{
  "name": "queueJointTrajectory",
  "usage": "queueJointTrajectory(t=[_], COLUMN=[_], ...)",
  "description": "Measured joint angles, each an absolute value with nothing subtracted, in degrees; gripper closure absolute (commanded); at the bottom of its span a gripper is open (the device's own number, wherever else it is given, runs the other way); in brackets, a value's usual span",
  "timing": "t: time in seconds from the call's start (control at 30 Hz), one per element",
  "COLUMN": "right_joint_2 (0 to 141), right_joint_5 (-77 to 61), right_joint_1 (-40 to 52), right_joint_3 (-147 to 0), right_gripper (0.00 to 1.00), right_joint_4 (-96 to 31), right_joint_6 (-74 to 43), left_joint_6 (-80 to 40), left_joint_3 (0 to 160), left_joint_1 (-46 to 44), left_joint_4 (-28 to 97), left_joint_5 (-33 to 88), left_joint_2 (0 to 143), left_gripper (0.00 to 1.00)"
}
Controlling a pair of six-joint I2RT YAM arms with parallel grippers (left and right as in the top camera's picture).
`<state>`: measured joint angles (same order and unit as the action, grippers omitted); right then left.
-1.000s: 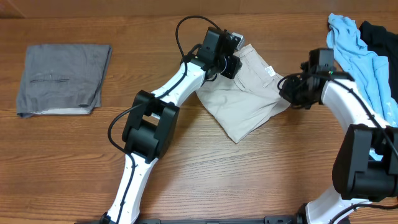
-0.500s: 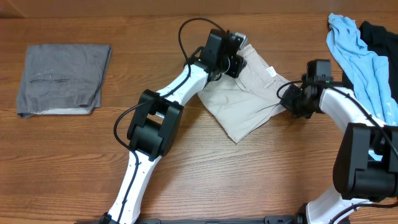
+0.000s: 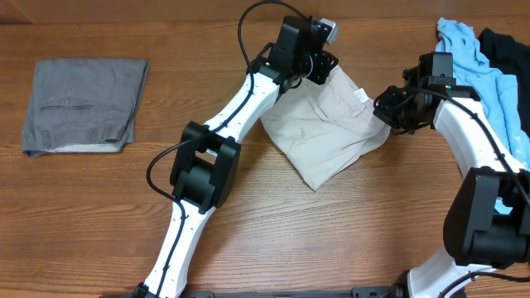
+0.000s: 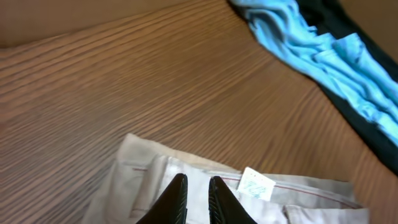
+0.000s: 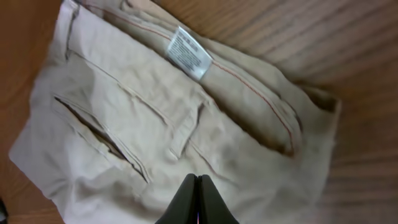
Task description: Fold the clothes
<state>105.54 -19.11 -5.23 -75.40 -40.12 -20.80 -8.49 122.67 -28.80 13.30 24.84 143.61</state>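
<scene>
At the far centre of the table [image 3: 99, 215] the clothes [image 3: 327, 136] lay rumpled, the left gripper [image 4: 196, 182] nearly closed over their far edge, any pinch untellable, the right gripper [image 5: 198, 180] pressed together at their right edge, probably flanking them for straightening.

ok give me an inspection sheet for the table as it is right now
surface: wooden table, bare grain, no spills seen
job's things: beige shorts lying askew at centre, white tag facing up
clutter: grey garment folded at far left; blue garment and black garment heaped at far right
grippers: left fingers nearly together over the shorts' waistband, grip cannot be told; right fingers shut over the shorts' right side, whether on cloth cannot be told
cables: black cable loops above the left arm
surroundings: nothing seen
</scene>
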Motion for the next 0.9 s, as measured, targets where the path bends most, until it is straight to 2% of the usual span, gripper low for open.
queueJointTrajectory(t=[0.43,0.67,0.77,0.9], right_joint_2=[105.5,105.1,105.0,105.0], right_joint_5=[-17.9,-12.2,-11.5,-11.4], right_joint_1=[-5.2,-4.6,-4.3,-4.4], right_joint_3=[-58.7,-56.2,-56.2,-57.7], right_gripper=[0.96,0.96,0.9,0.89], right_joint_4=[-17.7,-15.6,-15.4,-17.2], right_joint_6=[-21.2,-22.5,-22.7,-22.5], left_joint_6=[-7.7,-6.9,-6.7,-6.4], left_joint_3=[122.7,122.8,123.6,128.2], left_joint_1=[-28.8,-28.9,-28.9,-28.2], left_joint_4=[12.9,12.0,11.5,12.8], left_joint_5=[22.7,21.6,21.5,19.6], left_joint_2=[150.1,150.7,150.9,150.9], left_gripper=[0.84,0.87,0.87,0.88])
